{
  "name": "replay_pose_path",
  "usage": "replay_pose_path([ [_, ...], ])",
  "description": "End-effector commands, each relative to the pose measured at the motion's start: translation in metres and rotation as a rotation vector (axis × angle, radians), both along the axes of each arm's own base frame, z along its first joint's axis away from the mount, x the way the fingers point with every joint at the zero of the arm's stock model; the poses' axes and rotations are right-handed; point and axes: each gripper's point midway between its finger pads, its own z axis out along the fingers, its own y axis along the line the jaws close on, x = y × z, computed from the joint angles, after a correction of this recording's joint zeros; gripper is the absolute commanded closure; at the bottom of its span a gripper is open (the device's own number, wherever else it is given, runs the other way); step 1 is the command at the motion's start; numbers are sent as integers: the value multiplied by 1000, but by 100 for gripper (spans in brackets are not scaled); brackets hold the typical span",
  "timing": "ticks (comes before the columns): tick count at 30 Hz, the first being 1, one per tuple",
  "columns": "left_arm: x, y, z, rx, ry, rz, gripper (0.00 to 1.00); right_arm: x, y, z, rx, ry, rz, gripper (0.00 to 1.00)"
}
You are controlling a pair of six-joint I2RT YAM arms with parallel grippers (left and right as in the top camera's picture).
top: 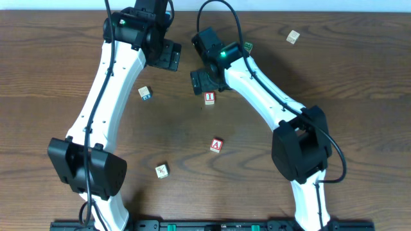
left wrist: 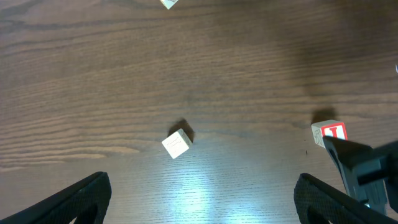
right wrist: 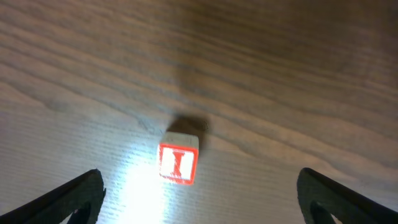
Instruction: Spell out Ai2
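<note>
A red "I" block (top: 209, 98) sits on the table just below my right gripper (top: 203, 82). In the right wrist view the block (right wrist: 178, 162) lies between the open fingers, a little ahead of them, untouched. A red "A" block (top: 216, 145) lies nearer the front. A block with a blue face (top: 146, 94) lies left of centre; it shows as a plain block (left wrist: 176, 144) in the left wrist view. My left gripper (top: 164, 55) is open and empty at the back. The "I" block also shows at the right of the left wrist view (left wrist: 328, 132).
A pale block (top: 162, 171) lies at the front left. Another pale block (top: 293, 36) lies at the back right. A small dark green-edged block (top: 247, 46) lies by the right arm. The right arm's gripper body (left wrist: 367, 171) shows in the left wrist view.
</note>
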Motion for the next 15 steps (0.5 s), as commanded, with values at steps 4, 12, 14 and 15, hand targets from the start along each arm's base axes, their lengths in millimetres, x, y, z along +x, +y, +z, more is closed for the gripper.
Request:
replay_pose_path([
  [4, -3, 5, 8, 12, -16, 8, 5, 25, 0, 42, 38, -96, -53, 4],
  [12, -2, 5, 8, 12, -16, 8, 5, 2, -10, 4, 2, 77, -93, 1],
  [14, -2, 5, 8, 12, -16, 8, 4, -1, 1, 0, 52, 110, -75, 1],
  [15, -2, 5, 8, 12, -16, 8, 5, -2, 6, -1, 77, 119, -68, 1],
])
